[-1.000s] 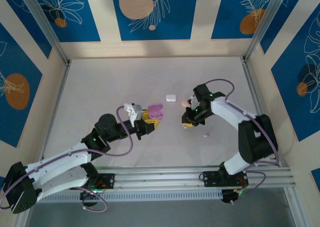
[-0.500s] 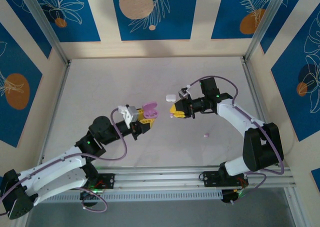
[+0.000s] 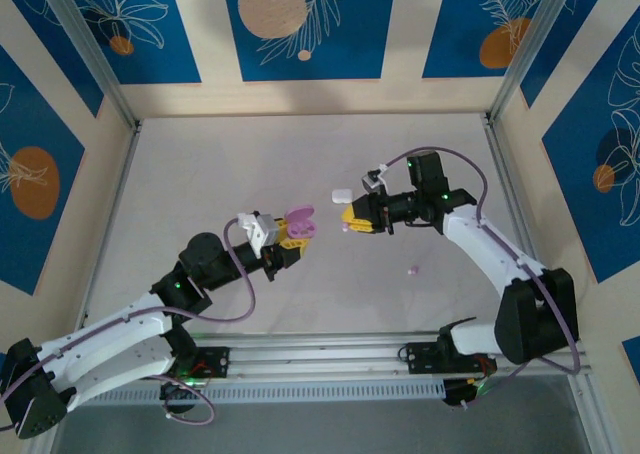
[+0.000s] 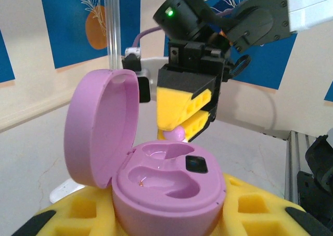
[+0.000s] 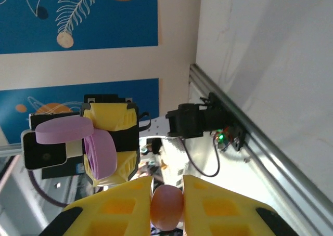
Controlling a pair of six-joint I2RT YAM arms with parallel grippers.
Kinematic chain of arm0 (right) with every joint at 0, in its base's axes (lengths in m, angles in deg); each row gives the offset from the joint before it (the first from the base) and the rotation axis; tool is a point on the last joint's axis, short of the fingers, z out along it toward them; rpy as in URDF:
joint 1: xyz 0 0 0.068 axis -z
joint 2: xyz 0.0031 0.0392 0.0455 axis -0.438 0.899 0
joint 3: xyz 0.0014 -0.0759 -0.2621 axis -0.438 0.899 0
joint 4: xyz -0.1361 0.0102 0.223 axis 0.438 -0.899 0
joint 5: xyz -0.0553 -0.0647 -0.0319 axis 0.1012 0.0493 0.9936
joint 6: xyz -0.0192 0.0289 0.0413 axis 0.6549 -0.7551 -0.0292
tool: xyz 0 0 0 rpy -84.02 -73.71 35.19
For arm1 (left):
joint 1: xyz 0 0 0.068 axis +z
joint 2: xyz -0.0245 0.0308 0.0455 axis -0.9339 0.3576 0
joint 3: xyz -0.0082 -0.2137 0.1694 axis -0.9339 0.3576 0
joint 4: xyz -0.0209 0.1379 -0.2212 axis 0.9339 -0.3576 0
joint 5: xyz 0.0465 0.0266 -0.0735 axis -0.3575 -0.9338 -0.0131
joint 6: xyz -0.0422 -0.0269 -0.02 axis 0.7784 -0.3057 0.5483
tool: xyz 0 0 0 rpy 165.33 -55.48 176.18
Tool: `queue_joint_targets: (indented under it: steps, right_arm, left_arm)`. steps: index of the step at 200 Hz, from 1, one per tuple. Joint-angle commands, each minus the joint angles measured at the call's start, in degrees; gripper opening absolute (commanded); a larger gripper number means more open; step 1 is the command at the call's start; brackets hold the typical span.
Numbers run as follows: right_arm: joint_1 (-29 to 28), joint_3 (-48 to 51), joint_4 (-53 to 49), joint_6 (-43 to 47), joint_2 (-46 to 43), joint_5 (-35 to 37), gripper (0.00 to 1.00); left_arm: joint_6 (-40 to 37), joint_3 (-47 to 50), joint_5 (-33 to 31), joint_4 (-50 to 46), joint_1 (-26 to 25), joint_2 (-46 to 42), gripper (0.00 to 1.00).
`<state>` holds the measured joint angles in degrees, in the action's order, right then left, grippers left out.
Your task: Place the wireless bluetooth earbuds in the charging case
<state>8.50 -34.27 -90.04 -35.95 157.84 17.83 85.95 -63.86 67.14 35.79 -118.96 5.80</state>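
Jaws on my right gripper are pinched on a pink earbud, held between the yellow pads at their very tips. My left gripper is clamped around the base of the lilac charging case. Its lid is tipped open and both sockets are empty. From the left wrist view, the earbud hangs just above the case's far rim.

I'd judge the bud feather-light, hard and glossy. Being rounded, it could squirt out of a tip pinch if I squeeze harder or nudge it against the rim. A grip across its widest part looks safest. I can't tell which way its stem faces, since the pads hide it. A second earbud lies on the table, and a white case sits beyond the right gripper.
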Motion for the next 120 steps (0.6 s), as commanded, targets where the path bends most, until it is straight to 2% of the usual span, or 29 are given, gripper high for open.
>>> queue_joint_targets:
  steps: [1,37,120]
  right_arm:
    - [-1.7,0.2,0.0,0.0,-6.0,6.1,0.20]
    - [-2.6,2.0,3.8,-2.6,-11.4,10.3,0.20]
    - [-4.8,2.0,13.4,-12.2,-13.4,3.3,0.21]
  left_arm:
    - [-2.0,0.2,-0.5,0.4,-0.5,-0.2,0.29]
    - [-3.1,-0.4,-0.6,1.0,-0.5,0.8,0.30]
    - [-4.5,-1.4,1.5,5.9,-0.6,4.2,0.30]
